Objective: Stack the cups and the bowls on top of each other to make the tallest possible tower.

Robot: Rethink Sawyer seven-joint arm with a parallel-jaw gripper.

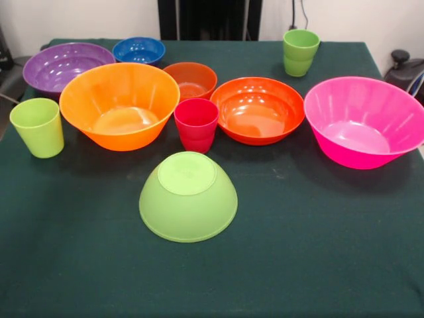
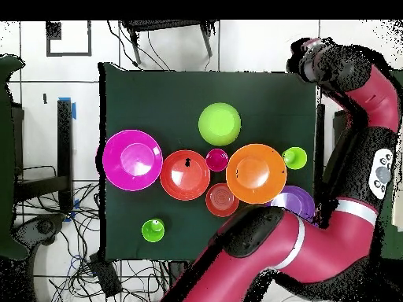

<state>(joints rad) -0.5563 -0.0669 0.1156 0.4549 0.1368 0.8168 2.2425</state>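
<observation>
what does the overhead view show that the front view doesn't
Only the overhead view shows the red and black arm, folded along the table's edge and covering part of the purple bowl; its end effector can't be made out. Only the front view shows the small blue bowl. Both show the upside-down lime green bowl, large pink bowl and red-pink cup.

Green bowl (image 1: 188,197) rim-down at front; red cup (image 1: 196,124) upright behind, between yellow-orange bowl (image 1: 120,105) and orange bowl (image 1: 258,109).

dark green table (image 1: 79,278) carries seven bowls (image 1: 188,197); three cups (image 1: 38,127)
</observation>
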